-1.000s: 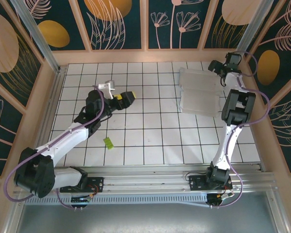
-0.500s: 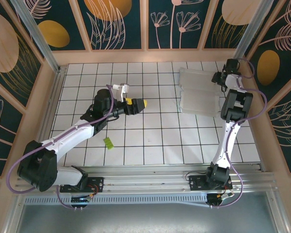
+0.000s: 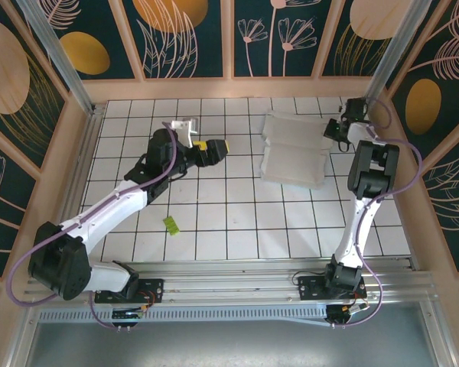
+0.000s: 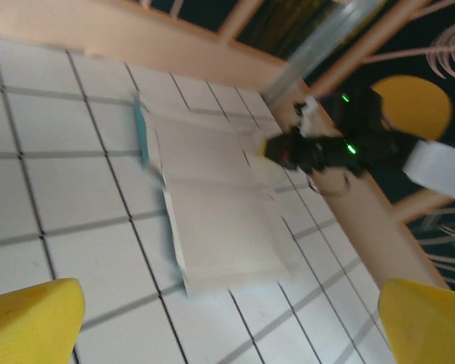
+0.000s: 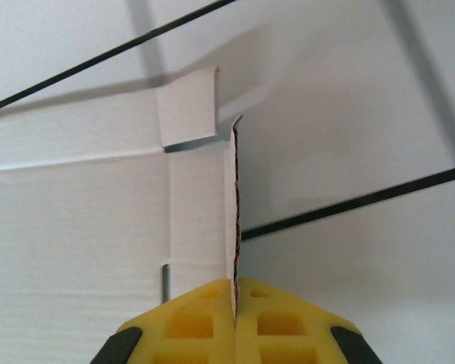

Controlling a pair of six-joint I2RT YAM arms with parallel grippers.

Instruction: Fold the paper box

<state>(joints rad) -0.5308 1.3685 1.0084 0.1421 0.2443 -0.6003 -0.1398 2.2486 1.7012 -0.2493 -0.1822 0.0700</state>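
The box (image 3: 294, 149) lies opened flat, pale inside up, near the far right corner of the worktop (image 3: 237, 229). A thin teal edge shows along its left side. The right gripper (image 5: 235, 290) is at the box's right edge, its yellow jaws pressed together on a thin flap (image 5: 233, 197) that stands upright between them. The rest of the card rests on the tiles. The left gripper (image 3: 214, 147) hovers over the middle of the far half of the worktop, left of the box and apart from it, pointing toward it. Its jaws are spread wide with nothing between them, and its yellow fingertips (image 4: 30, 322) sit at the two lower corners of the left wrist view. A small yellow-green scrap (image 3: 170, 223) lies on the tiles toward the near edge, left of centre, well apart from the box and both grippers
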